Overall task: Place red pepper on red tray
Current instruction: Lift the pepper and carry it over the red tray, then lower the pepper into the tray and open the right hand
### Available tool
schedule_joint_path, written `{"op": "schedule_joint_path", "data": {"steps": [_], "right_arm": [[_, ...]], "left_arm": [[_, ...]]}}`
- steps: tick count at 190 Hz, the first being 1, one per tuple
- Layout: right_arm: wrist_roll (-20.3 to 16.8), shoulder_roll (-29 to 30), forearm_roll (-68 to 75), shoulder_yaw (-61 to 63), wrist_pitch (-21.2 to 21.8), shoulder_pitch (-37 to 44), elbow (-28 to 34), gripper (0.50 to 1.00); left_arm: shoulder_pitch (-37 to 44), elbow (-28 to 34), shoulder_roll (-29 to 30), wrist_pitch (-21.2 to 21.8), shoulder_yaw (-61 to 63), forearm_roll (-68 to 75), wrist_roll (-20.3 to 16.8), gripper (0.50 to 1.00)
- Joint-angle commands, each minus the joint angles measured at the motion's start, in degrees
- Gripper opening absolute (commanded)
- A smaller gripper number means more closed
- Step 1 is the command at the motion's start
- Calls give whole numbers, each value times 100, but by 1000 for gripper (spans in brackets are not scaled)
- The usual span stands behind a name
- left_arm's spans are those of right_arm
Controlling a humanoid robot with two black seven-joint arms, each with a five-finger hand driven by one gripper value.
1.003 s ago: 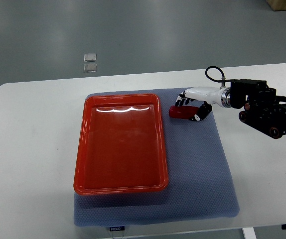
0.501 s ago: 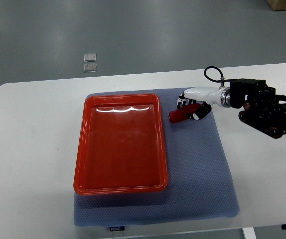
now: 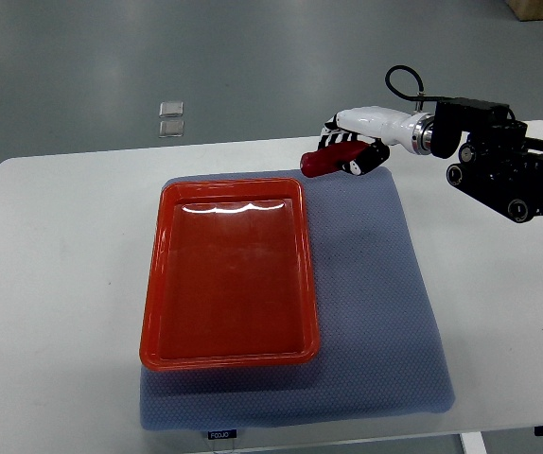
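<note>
My right hand (image 3: 347,151) comes in from the right edge and is shut on the red pepper (image 3: 324,163), a long dark red piece sticking out to the left of the fingers. It hangs above the far edge of the blue-grey mat (image 3: 366,284), just right of the red tray's far right corner. The red tray (image 3: 229,274) lies empty on the left half of the mat. My left arm is out of view.
The mat lies on a white table (image 3: 63,284). The black forearm and wrist (image 3: 499,175) with a looped cable reach over the table's right side. Two small clear squares (image 3: 170,118) lie on the floor beyond the table.
The right hand closed on the pepper, lifted it off the mat, and carried it up and to the left, toward the far edge of the mat.
</note>
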Motion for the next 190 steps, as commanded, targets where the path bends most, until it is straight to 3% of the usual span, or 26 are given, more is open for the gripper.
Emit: {"op": "schedule_joint_path", "data": {"steps": [1, 64, 92, 153, 190], "right_arm": [[1, 307, 33, 31, -6, -23, 19, 578], [27, 913, 42, 31, -15, -190, 265, 586], [361, 1291, 42, 22, 3, -269, 273, 588], [458, 1660, 7, -57, -15, -506, 300, 599], [440, 1651, 7, -66, -24, -577, 282, 662]], "left_arm": [[0, 0, 0, -1, 0, 3, 0, 1000], [0, 0, 0, -1, 0, -6, 0, 1000], [0, 0, 0, -1, 0, 3, 0, 1000], [0, 0, 0, -1, 0, 3, 0, 1000], [0, 0, 0, -1, 0, 3, 0, 1000]]}}
